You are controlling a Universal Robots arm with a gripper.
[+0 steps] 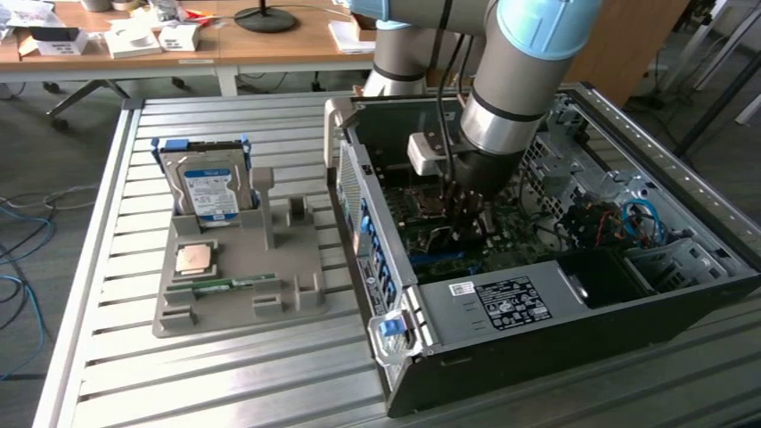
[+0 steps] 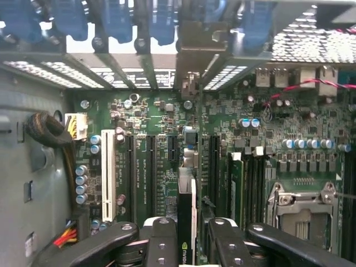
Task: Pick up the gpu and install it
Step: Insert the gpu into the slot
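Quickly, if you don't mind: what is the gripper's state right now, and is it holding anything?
Gripper: closed on the gpu, held edge-on over the motherboard inside the computer case.

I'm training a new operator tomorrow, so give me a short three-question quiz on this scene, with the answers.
1. True or false: the pincer grips the gpu edge-on above the motherboard.
2. What stands upright on the grey holder? A) hard drive B) fan C) keyboard
3. Where does the arm's end reach?

Key: 1 true. 2 A. 3 inside the open computer case.
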